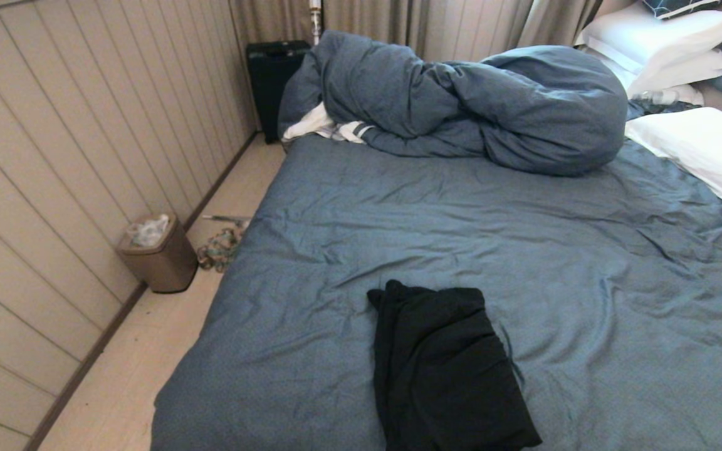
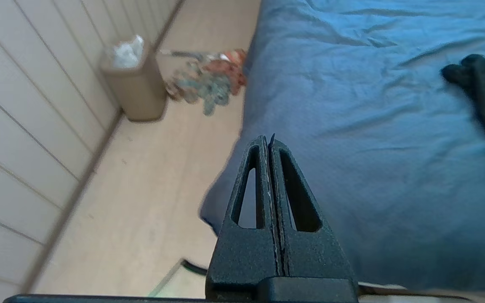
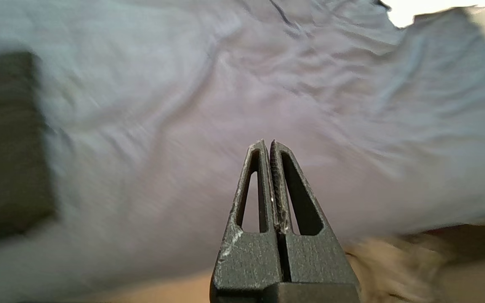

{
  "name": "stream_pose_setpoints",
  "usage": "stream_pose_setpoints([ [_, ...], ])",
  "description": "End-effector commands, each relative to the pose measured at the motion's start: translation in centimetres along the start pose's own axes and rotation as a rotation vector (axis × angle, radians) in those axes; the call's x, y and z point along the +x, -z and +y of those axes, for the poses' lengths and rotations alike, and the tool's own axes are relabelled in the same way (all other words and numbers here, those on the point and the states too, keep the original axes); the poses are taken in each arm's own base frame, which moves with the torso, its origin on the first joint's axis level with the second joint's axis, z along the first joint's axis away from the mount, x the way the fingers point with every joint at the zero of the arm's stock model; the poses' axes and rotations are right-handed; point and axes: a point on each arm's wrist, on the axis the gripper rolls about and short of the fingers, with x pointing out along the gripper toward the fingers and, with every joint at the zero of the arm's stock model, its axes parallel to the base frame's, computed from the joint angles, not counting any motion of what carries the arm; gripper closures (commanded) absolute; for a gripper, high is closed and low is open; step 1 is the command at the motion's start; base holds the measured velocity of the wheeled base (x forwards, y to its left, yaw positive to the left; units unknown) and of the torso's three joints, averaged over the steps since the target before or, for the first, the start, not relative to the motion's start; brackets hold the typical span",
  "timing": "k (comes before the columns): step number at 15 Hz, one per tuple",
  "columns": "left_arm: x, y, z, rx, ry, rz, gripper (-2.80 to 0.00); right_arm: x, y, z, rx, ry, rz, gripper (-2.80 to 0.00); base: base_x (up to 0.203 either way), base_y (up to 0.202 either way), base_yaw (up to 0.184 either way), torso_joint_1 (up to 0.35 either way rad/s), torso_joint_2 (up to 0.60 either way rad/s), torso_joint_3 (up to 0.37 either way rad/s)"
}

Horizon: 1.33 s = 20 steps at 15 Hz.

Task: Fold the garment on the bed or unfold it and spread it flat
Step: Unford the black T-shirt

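Off the near left corner of the bed, my left gripper (image 2: 269,141) hangs with its two black fingers pressed together on nothing, above the strip of pale wooden floor (image 2: 141,189) beside the mattress. My right gripper (image 3: 267,145) is likewise pinched closed and empty, held over the wrinkled blue-grey sheet of the large bed (image 3: 267,84) near its front edge. Neither arm shows in my head view. Between the two grippers, the black short-sleeved T-shirt (image 1: 445,369) lies folded into a narrow, rumpled bundle on the near middle of the sheet, touched by neither gripper. Farther back sit the bunched blue-grey duvet (image 1: 474,100) and white pillows (image 1: 699,144). Against the panelled wall stands a small brown waste bin (image 1: 157,254) with a heap of coloured cloth (image 1: 220,249) just beside it.
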Motion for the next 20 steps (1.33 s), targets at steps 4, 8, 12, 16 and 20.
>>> stream_pose_setpoints([
  [4,-0.2,0.2,0.0,0.033,0.005,-0.021,0.00,-0.5,-0.1,-0.6,-0.109,0.152,0.115,0.00,0.000,0.000,0.000,0.000,0.00,0.000],
  [8,-0.2,0.2,0.0,0.035,0.005,-0.021,0.00,0.5,0.0,0.2,-0.078,0.299,0.264,0.00,0.000,0.000,0.000,0.000,0.00,0.000],
  [12,-0.2,0.2,0.0,0.035,0.005,-0.021,0.00,0.3,0.2,1.1,0.018,-0.029,0.200,0.00,0.000,0.000,0.000,0.000,0.00,0.000],
  [16,-0.2,0.2,0.0,0.036,0.005,-0.021,0.00,0.6,0.8,0.9,0.014,-0.132,0.172,0.00,0.000,0.000,0.000,0.000,0.00,0.000],
  [20,-0.2,0.2,0.0,0.053,0.013,-0.023,0.00,1.5,2.7,1.7,0.015,-0.236,0.136,0.00,0.000,0.000,0.000,0.000,0.00,0.000],
])
